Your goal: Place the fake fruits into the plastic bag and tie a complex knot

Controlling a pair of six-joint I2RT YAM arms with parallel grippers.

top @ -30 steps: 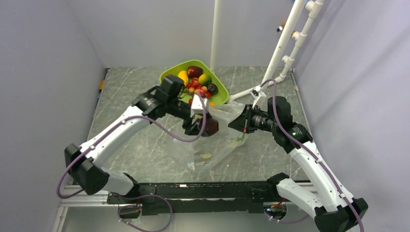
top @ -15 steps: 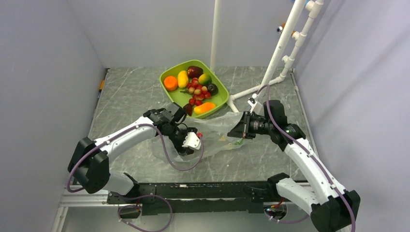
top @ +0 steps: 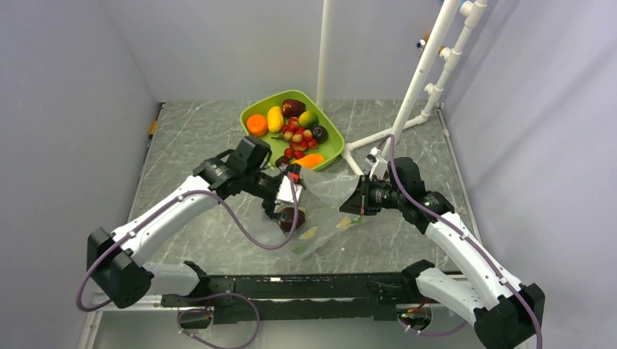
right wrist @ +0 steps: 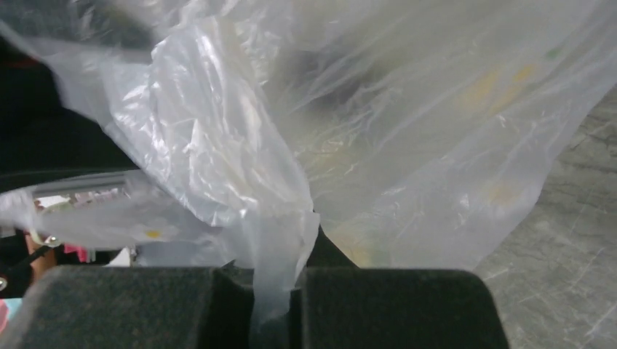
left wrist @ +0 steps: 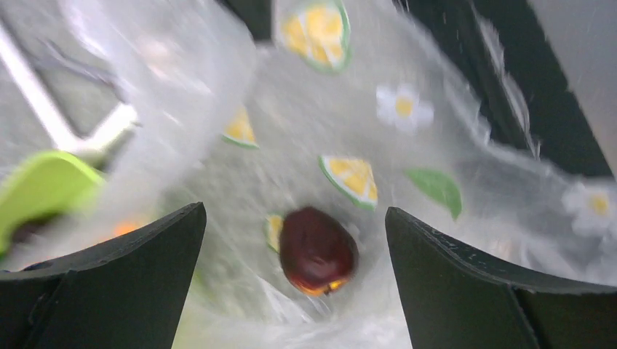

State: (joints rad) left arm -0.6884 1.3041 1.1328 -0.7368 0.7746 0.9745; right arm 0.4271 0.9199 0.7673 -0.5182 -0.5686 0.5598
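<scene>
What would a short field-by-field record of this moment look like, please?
left tool: open, empty, over the mouth of the plastic bag
right tool: shut on a pinch of the plastic bag's edge
in bag: one maroon fruit, touching neither finger
lime green tray: holds orange, yellow oblong, orange oblong, red berries, a few more
closure: untied, mouth open

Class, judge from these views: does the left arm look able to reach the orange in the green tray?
Probably yes. The left gripper is open and empty above the bag, and the orange lies uncovered in the green tray with nothing between them.
</scene>
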